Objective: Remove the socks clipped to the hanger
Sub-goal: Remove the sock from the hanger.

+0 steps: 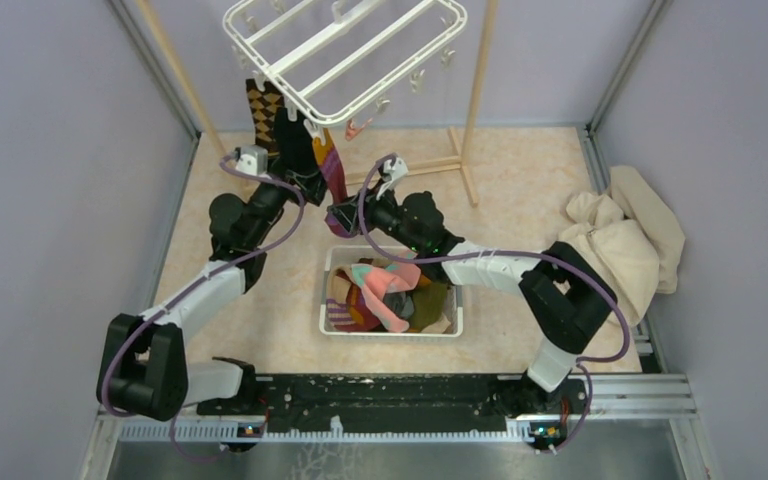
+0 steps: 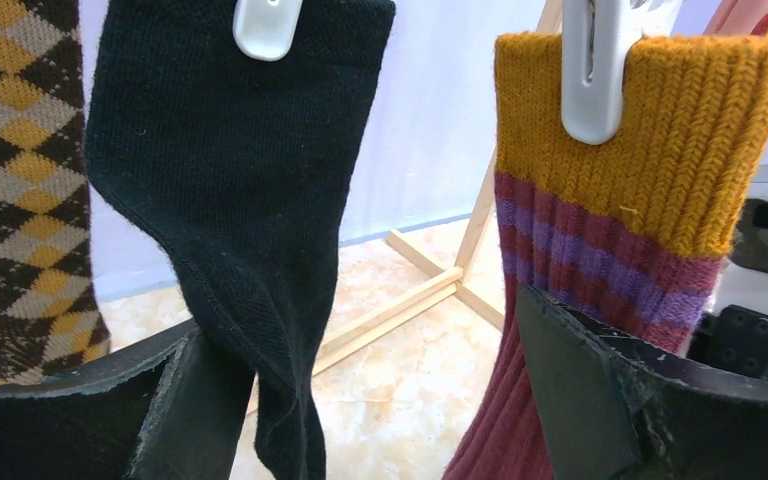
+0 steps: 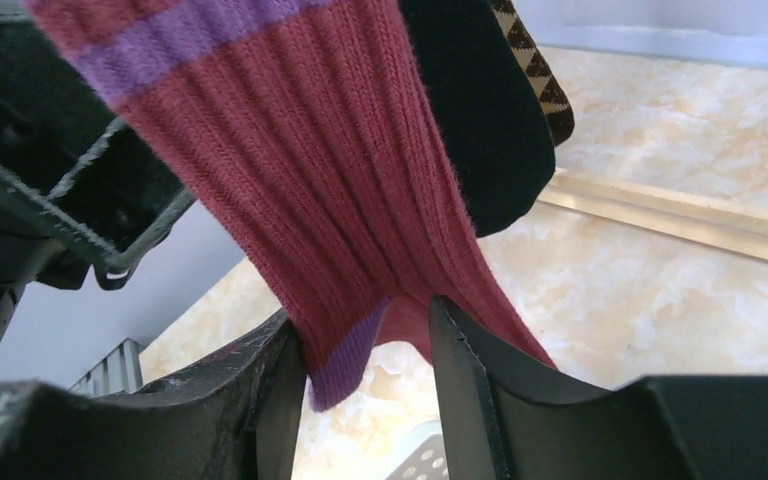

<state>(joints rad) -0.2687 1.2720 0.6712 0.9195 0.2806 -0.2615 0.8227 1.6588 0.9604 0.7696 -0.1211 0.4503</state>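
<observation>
A white slotted basket, rectangular with rounded corners, sits at the centre of the top view. It holds a loose jumble of socks: a pink one with mint patches on top, with olive, brownish and purple-striped ones beneath. At the right edge of that view lies a heap of beige cloth, soft and folded over itself. The hanger, a white plastic frame of thin cross bars, hangs at the top centre beside the pale wooden rack. Three socks dangle from its lower-left rim. In the left wrist view, smooth grey-white clips bite their cuffs. The brown argyle sock is at the left edge, patterned in tan and yellow diamonds. The black sock is in the middle, a fine flat knit. The maroon-striped sock is at the right, thickly ribbed, with a mustard cuff and purple bands. The left gripper is spread wide; the black sock's foot hangs between its matte black fingers, close to the one at the lower left. In the right wrist view, the right gripper brackets the maroon-striped sock's ribbed foot, its purple patch against the lower-left finger. Floor shows between the jaws, so whether they pinch the fabric firmly cannot be told.
</observation>
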